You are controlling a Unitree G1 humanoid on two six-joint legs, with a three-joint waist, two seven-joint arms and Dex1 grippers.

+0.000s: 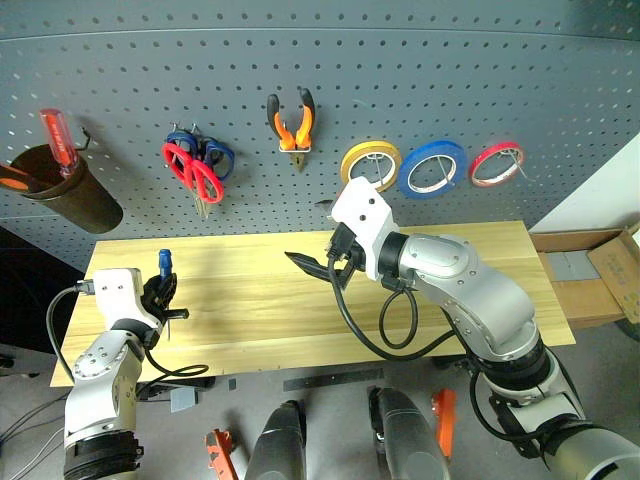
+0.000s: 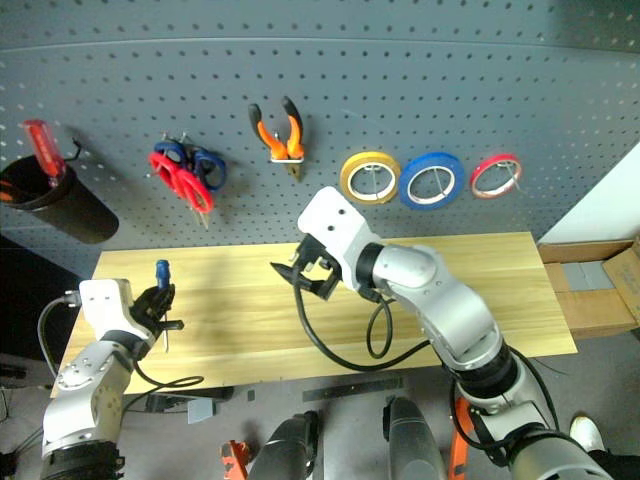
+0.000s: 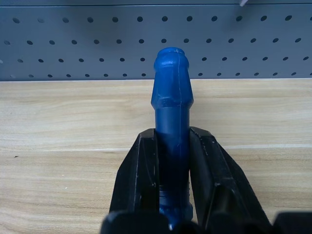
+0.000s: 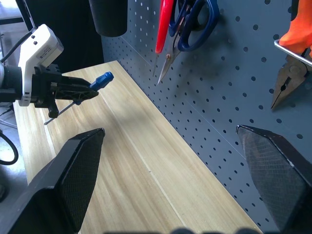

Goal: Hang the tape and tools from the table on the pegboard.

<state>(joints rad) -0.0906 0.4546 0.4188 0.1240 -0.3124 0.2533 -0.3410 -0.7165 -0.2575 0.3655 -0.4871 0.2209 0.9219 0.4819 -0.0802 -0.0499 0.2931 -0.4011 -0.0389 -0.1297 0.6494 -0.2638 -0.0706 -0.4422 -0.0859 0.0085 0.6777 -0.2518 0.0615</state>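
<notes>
1. Step in hand: I judge the blue-handled screwdriver the last item to hang; blue tape, pliers and red-handled scissors already sit on the pegboard.
2. Next move: carry it up from over the table to a free holder, handle kept upright.
3. Left gripper: clamped tight around the screwdriver handle.
4. Right gripper: jaws spread wide, empty, hovering just short of the pegboard, below the pliers.

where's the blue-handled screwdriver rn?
The small blue-handled screwdriver is clamped in the left hand over the left end of the light-wood table, handle up, below the hung red-handled scissors.
</notes>
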